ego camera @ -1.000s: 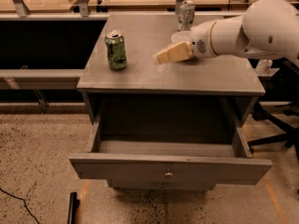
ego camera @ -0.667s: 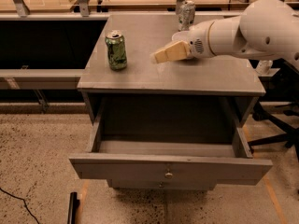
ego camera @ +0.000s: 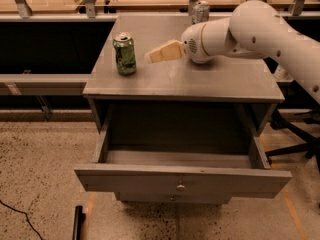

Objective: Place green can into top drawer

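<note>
**Green can not yet grasped; drawer open and waiting**

Camera view, the only one.
- Green can point(ego camera: 124, 54) stands upright on the grey worktop point(ego camera: 200, 81), toward the 9 o'clock edge. Pull tab up, nothing touching it.
- Gripper point(ego camera: 152, 56) hangs above the worktop at the can's 3 o'clock, tip aimed at the can. It is near the can but clearly apart from it. Whether it is spread or closed I cannot tell, but it holds nothing.
- The white arm point(ego camera: 260, 29) comes in from 2 o'clock.
- A paler silver can point(ego camera: 200, 10) sits at the worktop's 12 o'clock edge, behind the arm. It is not the target.
- Top drawer point(ego camera: 180, 176) is pulled out toward 6 o'clock below the worktop. Its knob point(ego camera: 180, 187) faces the camera, and the part of the inside that shows is bare.

Progress, as a judgement: the drawer needs no opening, so that part is done. Closing in on the can looks like the step in hand. Left to do are the grasp, the lift, the carry out past the 6 o'clock edge, the lowering into the drawer and the release.
</note>
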You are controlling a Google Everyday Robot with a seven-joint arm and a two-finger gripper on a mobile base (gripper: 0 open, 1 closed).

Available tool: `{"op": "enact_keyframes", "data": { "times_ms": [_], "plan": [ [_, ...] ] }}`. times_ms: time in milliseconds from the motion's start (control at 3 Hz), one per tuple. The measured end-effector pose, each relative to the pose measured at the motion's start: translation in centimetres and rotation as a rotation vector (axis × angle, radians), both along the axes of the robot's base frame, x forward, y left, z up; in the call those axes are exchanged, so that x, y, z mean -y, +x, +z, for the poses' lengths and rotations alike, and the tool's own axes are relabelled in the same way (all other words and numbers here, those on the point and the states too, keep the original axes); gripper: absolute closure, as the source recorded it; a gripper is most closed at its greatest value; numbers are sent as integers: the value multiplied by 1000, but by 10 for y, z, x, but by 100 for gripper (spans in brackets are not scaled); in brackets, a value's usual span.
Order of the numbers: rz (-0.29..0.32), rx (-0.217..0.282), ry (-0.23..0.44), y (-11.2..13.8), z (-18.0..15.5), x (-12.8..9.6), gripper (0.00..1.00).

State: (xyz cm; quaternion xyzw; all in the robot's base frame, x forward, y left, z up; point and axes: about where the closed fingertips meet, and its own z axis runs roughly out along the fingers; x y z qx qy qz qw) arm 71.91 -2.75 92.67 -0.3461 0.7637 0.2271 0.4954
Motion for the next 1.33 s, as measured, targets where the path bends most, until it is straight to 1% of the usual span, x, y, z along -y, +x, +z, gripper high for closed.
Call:
{"op": "enact_keyframes", "data": {
  "times_ms": [333, 667, 1000, 1333],
  "plan": [
    [61, -31, 37, 10, -6, -32, 0],
    [165, -49, 76, 4, -4, -74, 0],
    [243, -55, 100, -2, -8, -112, 0],
    [255, -44, 89, 3, -25, -131, 18]
  ]
}}
